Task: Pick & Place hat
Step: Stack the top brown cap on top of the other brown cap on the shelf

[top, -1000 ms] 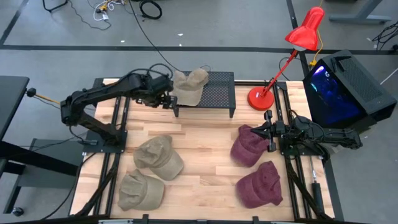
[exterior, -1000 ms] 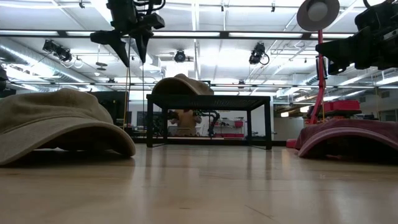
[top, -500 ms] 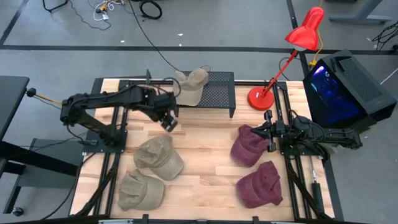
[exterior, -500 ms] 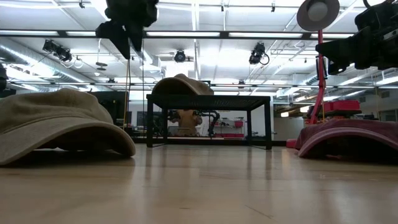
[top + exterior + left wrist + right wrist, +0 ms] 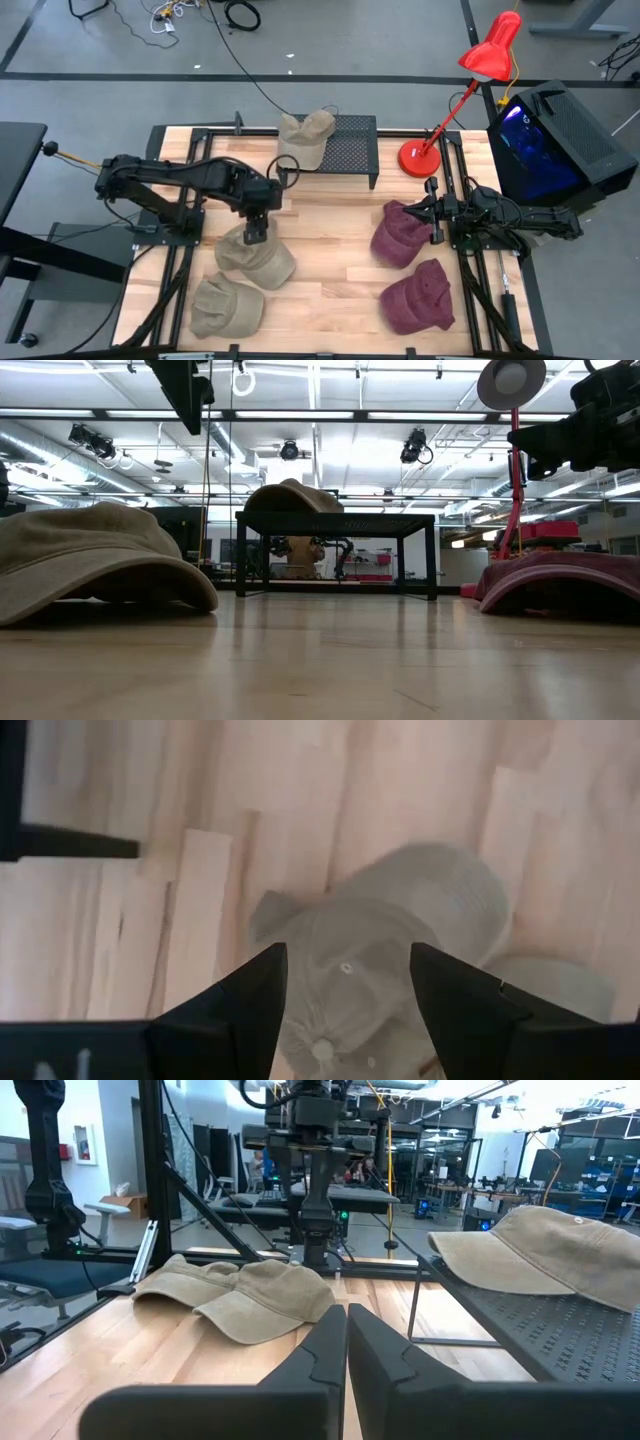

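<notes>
One soft tan cotton cap [image 5: 305,137] already sits draped over the black perforated metal rack [image 5: 345,152] at the far edge of the pale wooden plank bench [image 5: 330,220], its brim pointing to the rack's front edge, so one placement looks done. Now the left gripper [image 5: 254,236] hangs above the next tan cap [image 5: 256,253], which lies on the bench in front of the rack and to its left. In the left wrist view the jaws are spread wide, with the cap's domed crown and top button framed between the fingers [image 5: 240,1010]; nothing is pinched yet. A third tan cap [image 5: 226,305] lies just beyond that one, farther from the rack.

In front of the rack's right end, two maroon fabric caps [image 5: 400,235] rest slumped on the bench, untouched. The right gripper [image 5: 434,212] waits beside the nearer maroon cap, jaws pressed together and holding nothing. So, by the look of it: one cap racked, four left. The caps are limp, crumpled cloth with stiffer curved brims; the rack's mesh top is flat and rigid.
</notes>
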